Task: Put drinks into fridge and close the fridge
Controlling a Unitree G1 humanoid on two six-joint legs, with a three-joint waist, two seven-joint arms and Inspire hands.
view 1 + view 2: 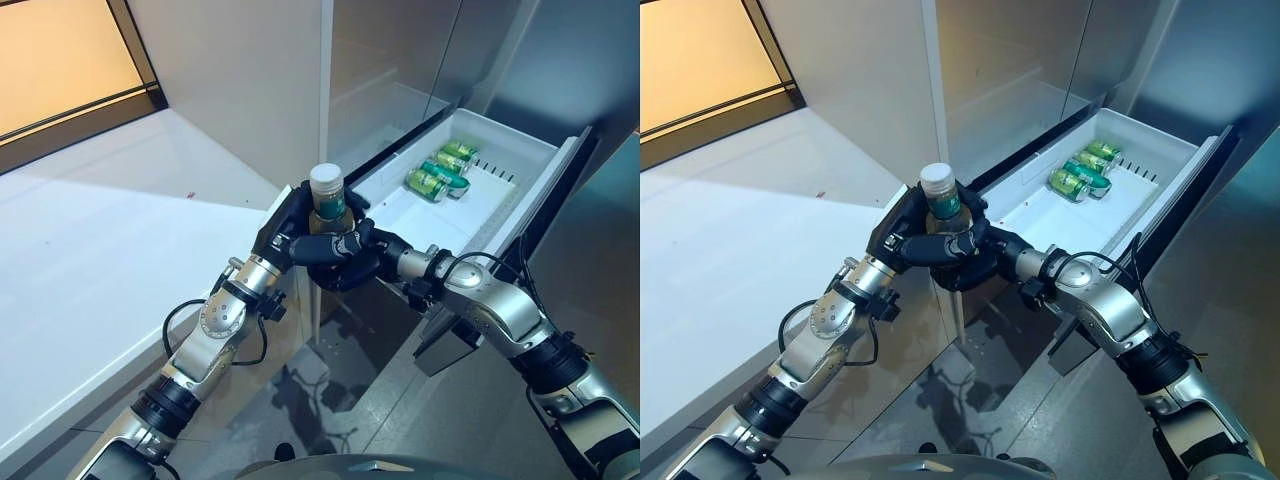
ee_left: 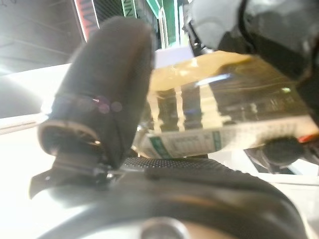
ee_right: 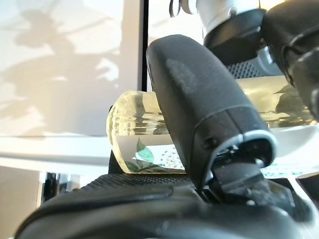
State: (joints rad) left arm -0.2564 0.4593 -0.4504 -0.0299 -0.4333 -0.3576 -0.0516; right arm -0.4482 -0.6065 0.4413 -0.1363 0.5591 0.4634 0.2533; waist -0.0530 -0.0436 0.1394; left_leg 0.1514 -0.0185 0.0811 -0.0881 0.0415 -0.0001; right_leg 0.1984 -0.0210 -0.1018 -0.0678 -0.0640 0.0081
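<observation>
A bottle [image 1: 327, 195] of pale yellow drink with a white cap and a green label stands upright between my two hands, just before the near left corner of the open white fridge drawer [image 1: 505, 129]. My left hand [image 1: 284, 225] is curled round it from the left and my right hand [image 1: 347, 264] from the right and below. The bottle shows past the left thumb in the left wrist view [image 2: 224, 117] and behind the right thumb in the right wrist view [image 3: 130, 130]. Green cans [image 1: 441, 170] lie at the drawer's far end.
A white counter [image 1: 100, 240] runs along the left. The drawer's dark front panel [image 1: 553, 195] stands out to the right. The fridge's grey wall [image 1: 250, 90] rises behind the hands. Grey floor lies below.
</observation>
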